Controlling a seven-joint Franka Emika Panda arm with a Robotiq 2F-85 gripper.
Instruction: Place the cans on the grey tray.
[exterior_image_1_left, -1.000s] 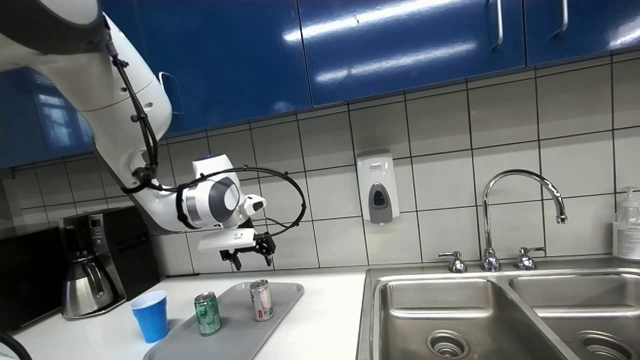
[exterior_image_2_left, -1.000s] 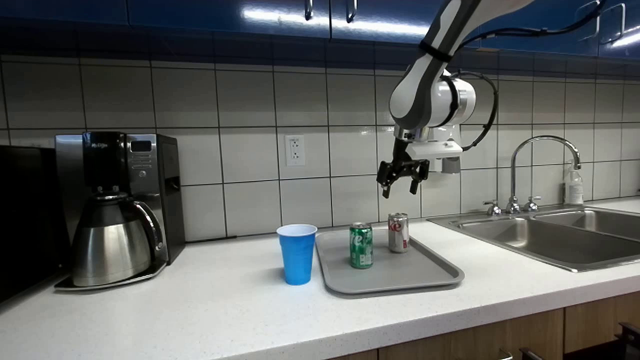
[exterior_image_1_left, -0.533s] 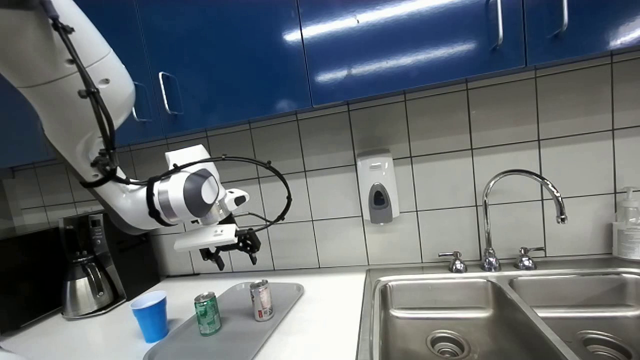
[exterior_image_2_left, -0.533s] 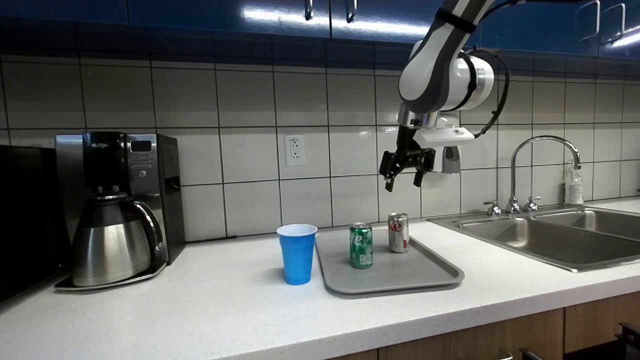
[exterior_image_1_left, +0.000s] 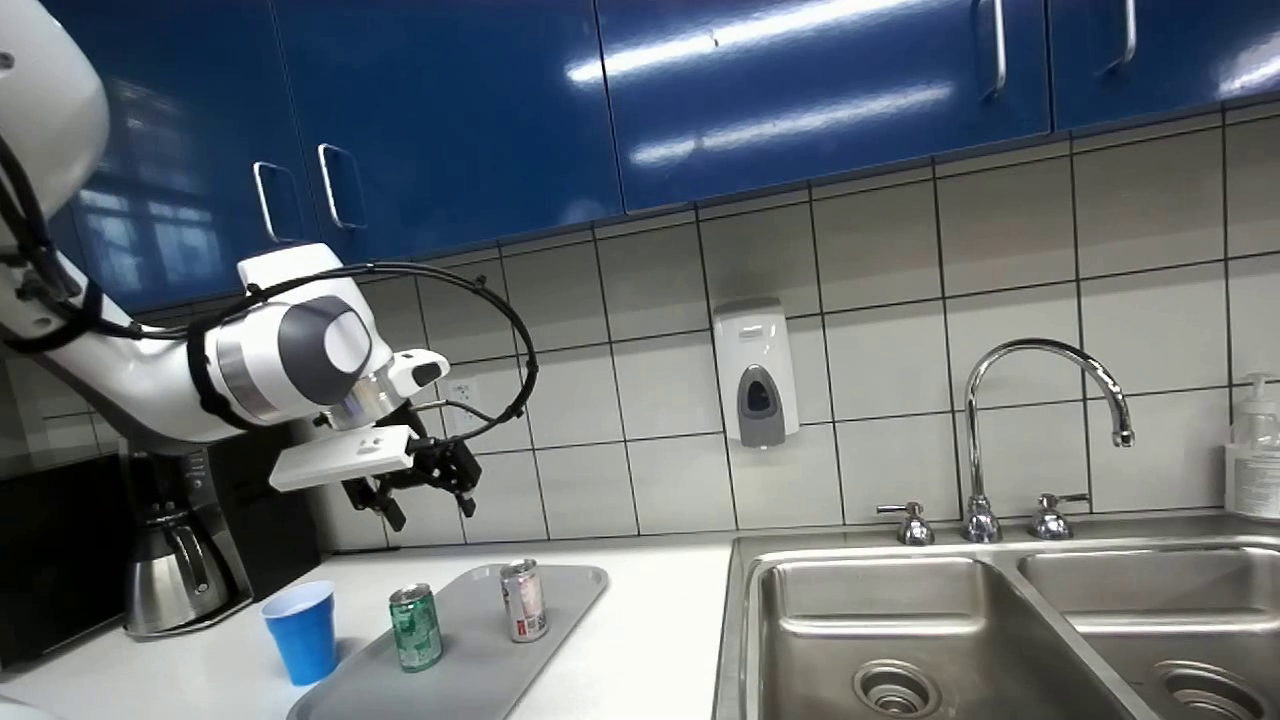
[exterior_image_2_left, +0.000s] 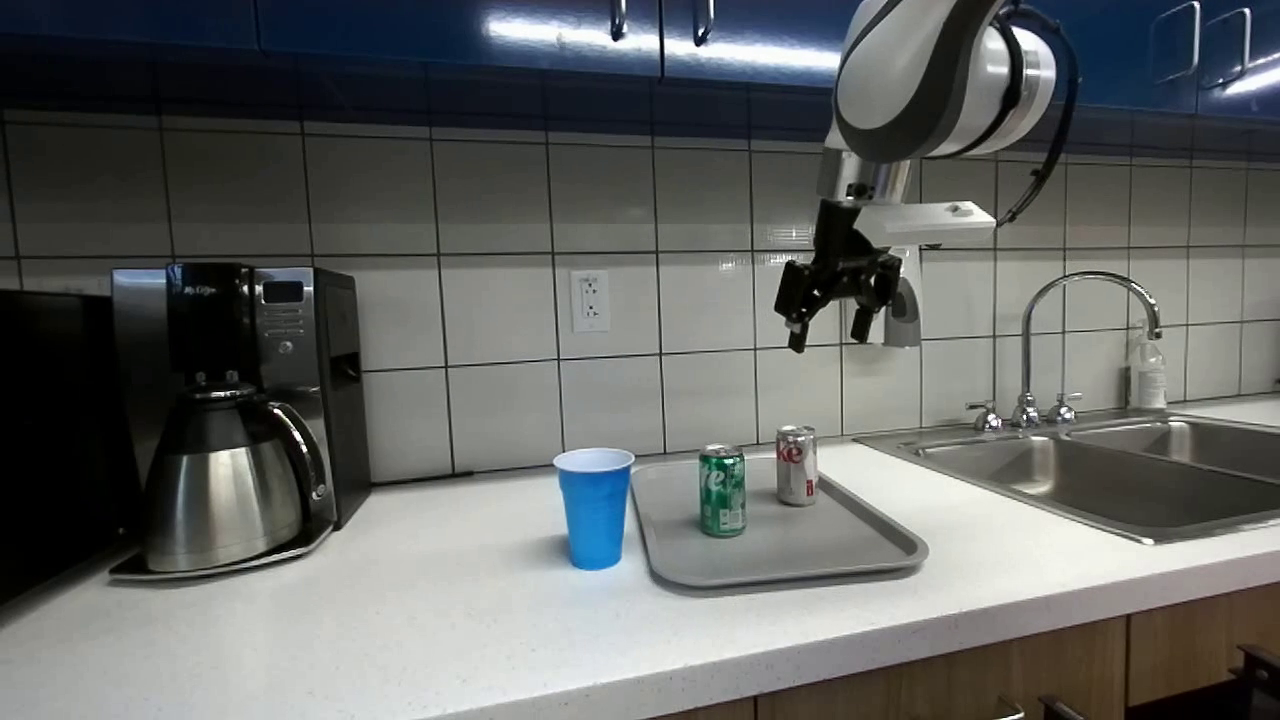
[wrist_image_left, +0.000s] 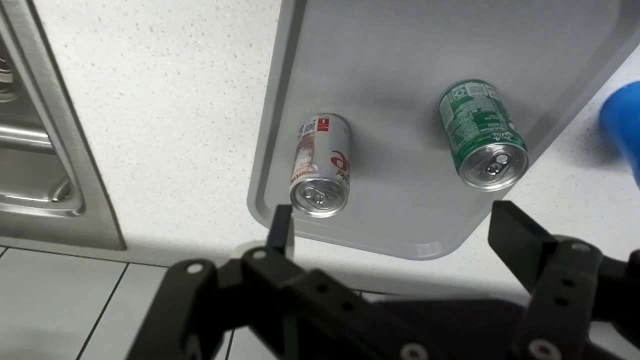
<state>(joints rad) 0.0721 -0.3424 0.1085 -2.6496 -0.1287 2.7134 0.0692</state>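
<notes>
The green can (exterior_image_2_left: 722, 492) stands upright on the grey tray (exterior_image_2_left: 800, 552). The silver can with red lettering (exterior_image_2_left: 797, 467) also stands upright on the tray, nearer the tiled wall. Both cans also show in an exterior view, green (exterior_image_1_left: 415, 628) and silver (exterior_image_1_left: 523, 601). In the wrist view the silver can (wrist_image_left: 322, 155) is left of the green can (wrist_image_left: 480, 125), with bare grey tray (wrist_image_left: 395, 200) between them. My gripper (exterior_image_2_left: 828, 338) is open and empty, well above the tray and touching nothing. Its fingers (wrist_image_left: 392, 220) are spread wide in the wrist view.
A blue cup (exterior_image_2_left: 594, 508) stands on the counter beside the tray. A coffee maker with a steel carafe (exterior_image_2_left: 230, 440) is farther along. On the tray's opposite side are the double sink (exterior_image_1_left: 737, 620) and its faucet (exterior_image_1_left: 975, 450). Blue cabinets (exterior_image_1_left: 450, 120) hang above.
My open gripper has risen and drawn back with the arm, away from the wall and farther from the cans. The cans, the tray and the cup have not moved.
</notes>
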